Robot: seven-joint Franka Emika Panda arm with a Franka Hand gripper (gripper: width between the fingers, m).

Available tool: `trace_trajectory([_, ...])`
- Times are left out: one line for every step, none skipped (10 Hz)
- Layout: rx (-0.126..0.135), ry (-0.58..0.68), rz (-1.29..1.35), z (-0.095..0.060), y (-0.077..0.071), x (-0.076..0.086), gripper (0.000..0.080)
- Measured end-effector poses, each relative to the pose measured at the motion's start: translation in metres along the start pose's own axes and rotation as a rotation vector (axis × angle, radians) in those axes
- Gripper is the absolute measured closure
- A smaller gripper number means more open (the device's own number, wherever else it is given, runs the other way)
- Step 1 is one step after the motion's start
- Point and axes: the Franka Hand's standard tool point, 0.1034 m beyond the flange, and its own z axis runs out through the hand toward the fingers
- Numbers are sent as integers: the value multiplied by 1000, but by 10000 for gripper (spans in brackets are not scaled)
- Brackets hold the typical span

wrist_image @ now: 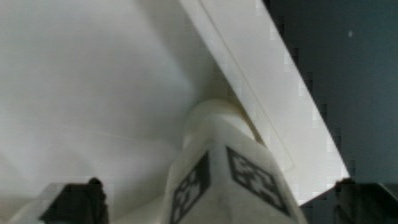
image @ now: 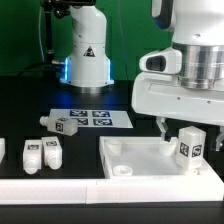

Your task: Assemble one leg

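1. At the near side of the table, the panel lies flat. The leg stands upright on its corner at the exterior view's right.
2. Your gripper straddles the leg with its fingers spread (the wrist view shows a gap on each side).
3. You're likely seating the leg; the next move calls for closing squarely and twisting without tilting.
4. Farther back, a spare leg sits just beside the marker board.

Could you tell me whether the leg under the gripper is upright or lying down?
Upright: the leg stands on end at a corner of the white panel, tag facing sideways.
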Motion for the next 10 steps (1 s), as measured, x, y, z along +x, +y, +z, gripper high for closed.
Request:
trace_trajectory([-11,6,-149,-1,1,1,151])
trace_trajectory([-28,15,-360,-4,0,2,151])
trace_trajectory([-30,19,-488,-6,-1,4,151])
trace_trajectory([-33,20,-507,-6,-2,4,151])
trace_trajectory([-35,20,-463,-6,-1,4,151])
trace_trajectory([-36,20,-461,-5,0,5,239])
trace_trajectory([-35,21,-409,-5,-1,4,239])
trace_trajectory([-34,21,-333,-5,-1,4,422])
trace_trajectory([-33,22,-268,-5,-1,4,512])
trace_trajectory([-32,22,-210,-4,-1,4,512])
